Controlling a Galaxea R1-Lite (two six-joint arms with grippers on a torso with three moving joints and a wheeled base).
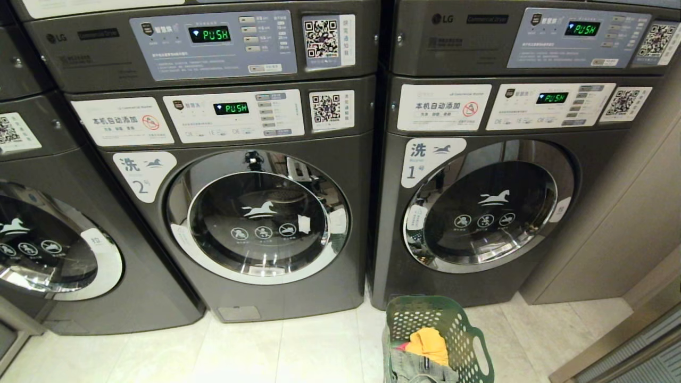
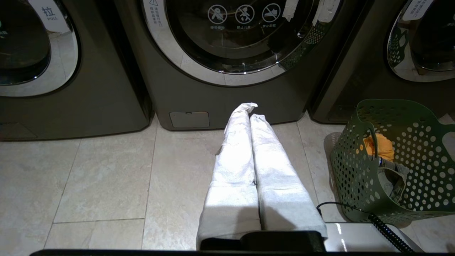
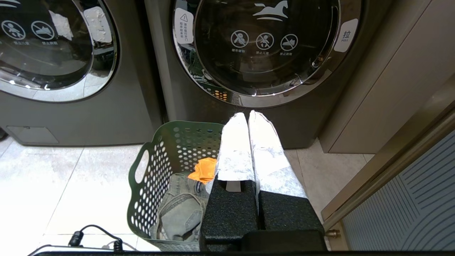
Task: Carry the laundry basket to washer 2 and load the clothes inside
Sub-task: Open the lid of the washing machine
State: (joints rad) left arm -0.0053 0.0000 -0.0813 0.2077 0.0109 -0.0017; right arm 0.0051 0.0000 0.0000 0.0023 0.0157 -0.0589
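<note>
The dark green laundry basket (image 1: pixel 457 330) stands on the floor in front of the washer labelled 1 (image 1: pixel 479 213). The clothes (image 1: pixel 425 348) lie inside it: grey jeans (image 3: pixel 181 213) and a yellow-orange cloth (image 3: pixel 204 169). Washer 2 (image 1: pixel 250 213) stands left of it, its round door shut. Neither arm shows in the head view. My left gripper (image 2: pixel 251 111) hangs shut and empty above the floor before washer 2, with the basket (image 2: pixel 391 160) off to its side. My right gripper (image 3: pixel 247 115) is shut and empty, just above the basket's (image 3: pixel 156 170) rim.
A third washer (image 1: pixel 48 250) stands at the far left. A beige cabinet wall (image 1: pixel 628 223) and a dark slatted panel (image 1: pixel 638 361) close the right side. Pale floor tiles (image 1: pixel 266 351) lie before washer 2. A black coiled cable (image 2: pixel 384 224) lies near the basket.
</note>
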